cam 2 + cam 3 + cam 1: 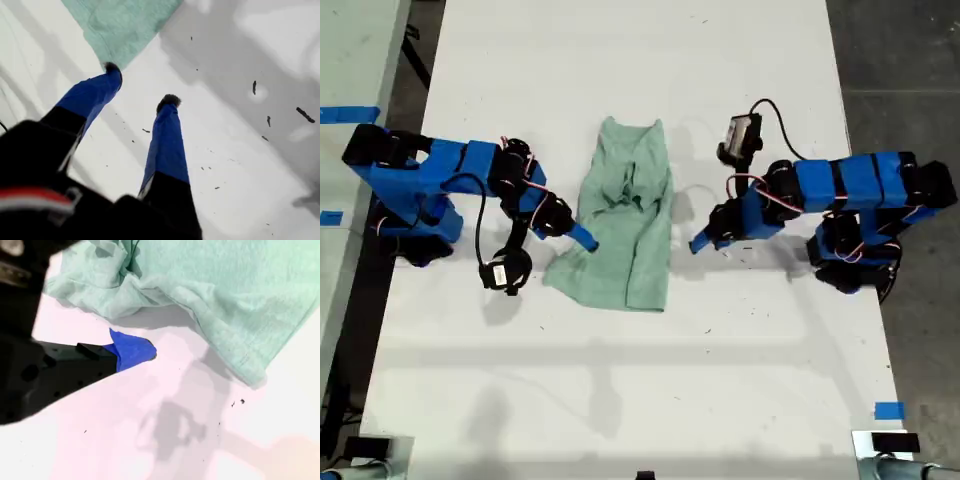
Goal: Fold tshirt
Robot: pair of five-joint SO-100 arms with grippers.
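Item: tshirt (630,220), rumpled lengthwise mid-table (620,380) between 2 arms; my first gripper (141,82) spread beside a hem corner; my second gripper (135,350) shows 1 finger, opening untellable; advice: pinch corners squarely, lift both evenly.

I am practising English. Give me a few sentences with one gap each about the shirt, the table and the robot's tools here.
1. The shirt on the table has a pale ___ colour.
2. The jaws of my first tool are ___, with nothing held in them.
3. In the exterior view, the shirt lies ___ the arm at that view's left and the arm at that view's right.

Missing words: green; open; between
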